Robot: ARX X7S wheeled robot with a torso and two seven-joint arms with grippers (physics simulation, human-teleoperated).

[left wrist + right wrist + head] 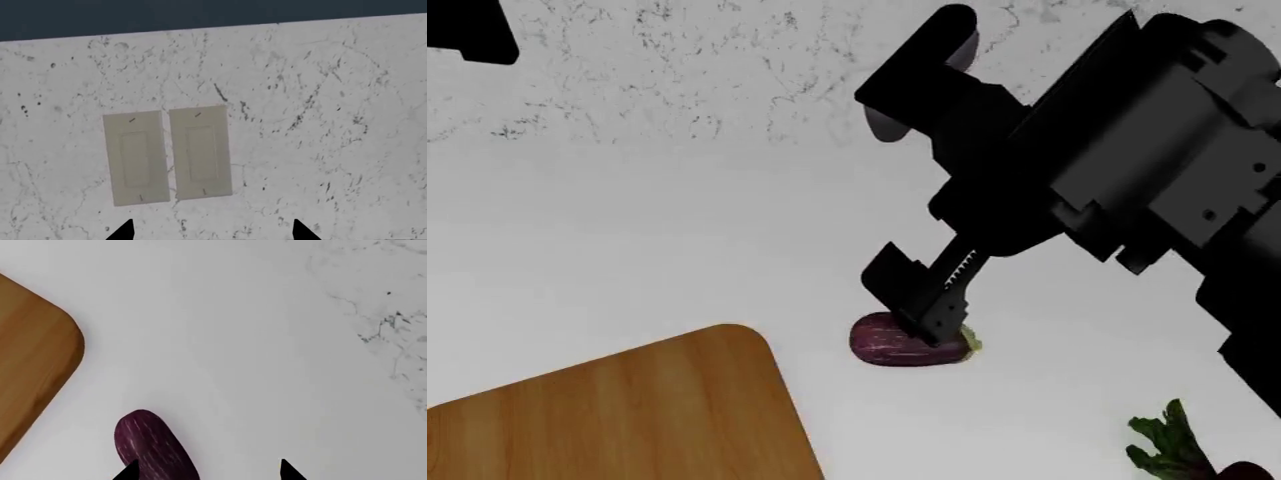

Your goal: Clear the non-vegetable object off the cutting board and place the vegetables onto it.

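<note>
Eggplant (pixel 905 340) lay on the white tabletop (pixel 627 260), just off the cutting board (pixel 614 410) corner at its 3 o'clock. It looked light, smooth, slippery, so I judged a pinch across its middle best. My right gripper (pixel 208 471) had its jaws spread, one tip at the eggplant. Only the head view showed the leafy bulb (pixel 1194 455) at 5 o'clock; left gripper (pixel 212 231) spread, facing wall switches (pixel 167 157)

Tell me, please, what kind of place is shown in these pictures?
Probably a kitchen counter: a wooden cutting board lies on a white worktop, an eggplant beside it, and a marble-patterned wall carries two switch plates.
</note>
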